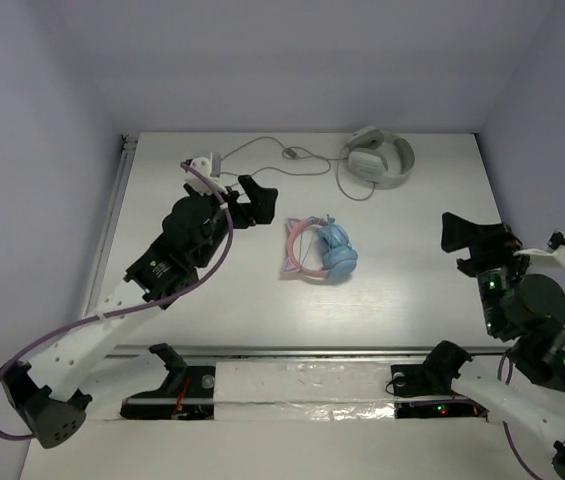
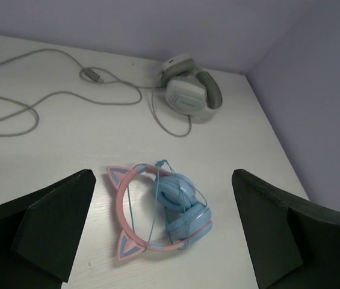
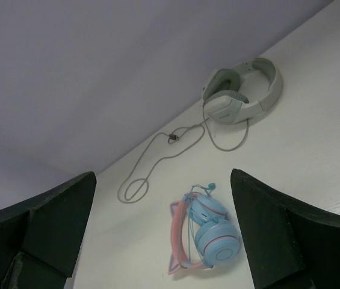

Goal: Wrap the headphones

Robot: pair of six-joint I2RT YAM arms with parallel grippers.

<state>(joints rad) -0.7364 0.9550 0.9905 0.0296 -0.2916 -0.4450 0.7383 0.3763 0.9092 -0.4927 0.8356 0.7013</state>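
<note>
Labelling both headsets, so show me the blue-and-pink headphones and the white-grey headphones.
blue-and-pink headphones (image 2: 188, 224): left wrist view, on the nearer blue earcup.
white-grey headphones (image 2: 185, 96): left wrist view, on the pale earcup.

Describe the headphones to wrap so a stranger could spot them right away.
On the white table, look near the middle. The headphones there are small, with light blue earcups and a pink headband with pointed ears. The grey pair at the far edge is plain white-grey with a grey cable.

The cat-ear headphones (image 2: 171, 212) lie on the table (image 2: 67, 141), blue cable (image 2: 135, 211) looped across them, ahead of the wide-spread left gripper (image 2: 162, 174); white-grey headphones (image 2: 189, 91) lie farther back.
</note>
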